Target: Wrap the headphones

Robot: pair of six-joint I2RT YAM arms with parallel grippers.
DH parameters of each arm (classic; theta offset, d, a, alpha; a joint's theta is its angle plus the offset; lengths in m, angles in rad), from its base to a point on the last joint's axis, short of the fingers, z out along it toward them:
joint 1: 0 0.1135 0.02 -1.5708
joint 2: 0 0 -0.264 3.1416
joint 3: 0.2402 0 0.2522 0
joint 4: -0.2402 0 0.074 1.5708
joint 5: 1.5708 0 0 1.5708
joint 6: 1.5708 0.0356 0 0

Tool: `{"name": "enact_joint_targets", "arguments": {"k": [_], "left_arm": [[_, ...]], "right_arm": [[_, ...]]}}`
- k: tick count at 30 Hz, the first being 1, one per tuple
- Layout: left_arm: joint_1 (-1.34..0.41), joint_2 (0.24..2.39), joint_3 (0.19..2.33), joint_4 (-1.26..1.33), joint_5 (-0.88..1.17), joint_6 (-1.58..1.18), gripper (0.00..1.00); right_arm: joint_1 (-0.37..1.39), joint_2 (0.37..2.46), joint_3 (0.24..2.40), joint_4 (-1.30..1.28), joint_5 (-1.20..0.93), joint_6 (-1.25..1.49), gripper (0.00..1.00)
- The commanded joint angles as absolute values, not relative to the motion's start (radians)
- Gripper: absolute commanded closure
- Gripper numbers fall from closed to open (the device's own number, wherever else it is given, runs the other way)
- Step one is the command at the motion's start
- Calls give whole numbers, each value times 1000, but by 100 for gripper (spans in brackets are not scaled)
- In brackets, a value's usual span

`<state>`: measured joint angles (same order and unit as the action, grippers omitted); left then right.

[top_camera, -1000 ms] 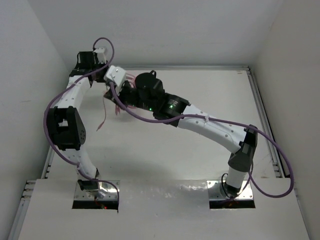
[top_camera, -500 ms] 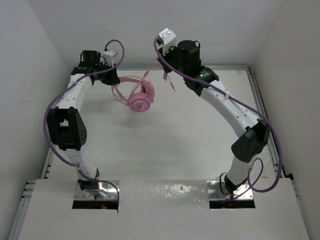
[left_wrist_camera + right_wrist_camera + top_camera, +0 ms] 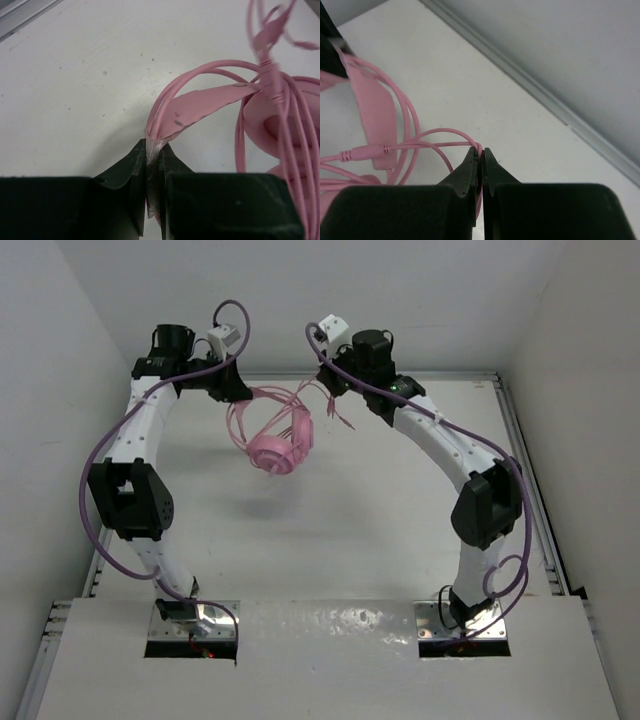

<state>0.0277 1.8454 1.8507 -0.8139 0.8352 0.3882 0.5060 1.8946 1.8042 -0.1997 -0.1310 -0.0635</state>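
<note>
White tabletop, far end: my left gripper clamps the headband, headphones hanging above the table. My right gripper pinches the cable. Looks partly wrapped, a loose length left to wind.

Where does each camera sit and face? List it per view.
Top external: above and behind the bases, looking down at the table; left arm and right arm show.
Left wrist: looks past the left gripper, shut on the headband, toward the table.
Right wrist: looks past the right gripper, pinching the cable.
Shared: all three show the headphones.
</note>
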Motion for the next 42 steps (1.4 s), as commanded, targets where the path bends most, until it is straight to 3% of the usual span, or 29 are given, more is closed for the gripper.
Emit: {"name": "enact_joint_targets", "arguments": {"k": [1, 4, 5, 9, 14, 19, 26, 34, 42], "left_arm": [[48, 1790, 1925, -868, 1022, 364, 100], [60, 1793, 1934, -838, 1025, 299, 100], [61, 1795, 1934, -824, 1026, 279, 100], [61, 1799, 1928, -786, 1000, 232, 100], [61, 1801, 1914, -755, 951, 215, 100], [58, 1793, 1858, -680, 830, 141, 100], [63, 1792, 1816, -529, 575, -56, 100], [149, 1752, 1709, -445, 434, -192, 100], [239, 1657, 1623, -506, 416, -115, 100]], "right_arm": [[474, 1891, 1731, -81, -167, -26, 100], [474, 1855, 1626, -32, -253, 39, 87], [474, 1824, 1568, -6, -283, 64, 69], [474, 1741, 1459, 17, -290, 95, 41], [474, 1615, 1382, -29, -131, 139, 23], [503, 1522, 1411, -101, -9, 339, 29], [640, 1594, 1528, -241, 103, 342, 24], [641, 1474, 1298, -114, 107, 365, 24], [653, 1419, 1184, -127, 109, 374, 24]]}}
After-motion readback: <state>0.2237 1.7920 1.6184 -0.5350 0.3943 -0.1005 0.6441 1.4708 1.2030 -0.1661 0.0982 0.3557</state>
